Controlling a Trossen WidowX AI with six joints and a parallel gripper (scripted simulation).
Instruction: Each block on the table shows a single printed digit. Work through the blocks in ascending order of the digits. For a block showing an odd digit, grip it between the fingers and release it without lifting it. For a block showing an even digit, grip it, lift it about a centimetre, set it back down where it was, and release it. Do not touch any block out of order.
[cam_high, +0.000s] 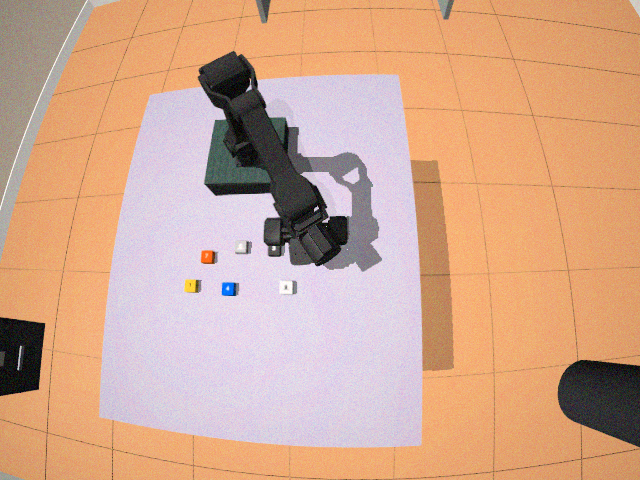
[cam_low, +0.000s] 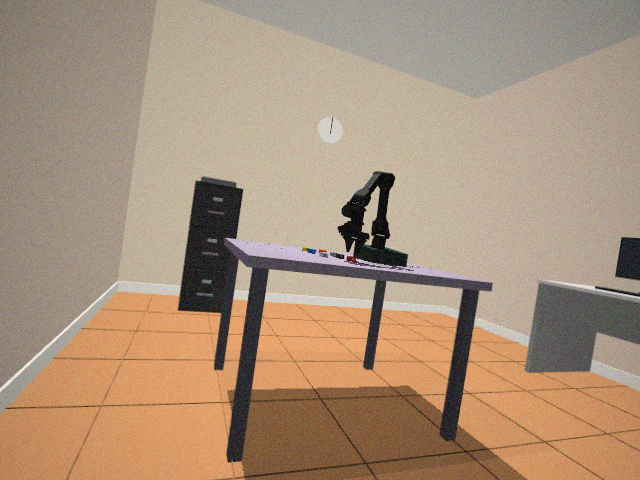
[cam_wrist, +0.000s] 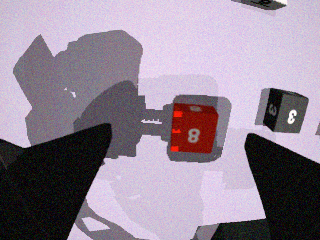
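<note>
My gripper (cam_low: 352, 249) (cam_wrist: 180, 135) is open and empty, low above the red block (cam_low: 351, 258) (cam_wrist: 194, 130). The red block shows an 8, lies between and beyond the fingertips in the wrist view, and is hidden under the arm in the top view. The dark block (cam_high: 274, 251) (cam_wrist: 291, 115) with a 3 lies outside the right finger. A white block (cam_high: 286, 287) (cam_wrist: 261, 4) and a grey block (cam_high: 241, 246) have digits too small to read surely. The orange block (cam_high: 207, 256) shows 7, the yellow block (cam_high: 191, 285) 1, the blue block (cam_high: 228, 288) 4.
The arm's dark green base block (cam_high: 240, 175) (cam_low: 395, 256) stands on the lilac table (cam_high: 258, 372), behind the blocks. The arm reaches over the table and casts a shadow around the red block. A dark cabinet (cam_low: 211, 248) stands on the floor beyond the table.
</note>
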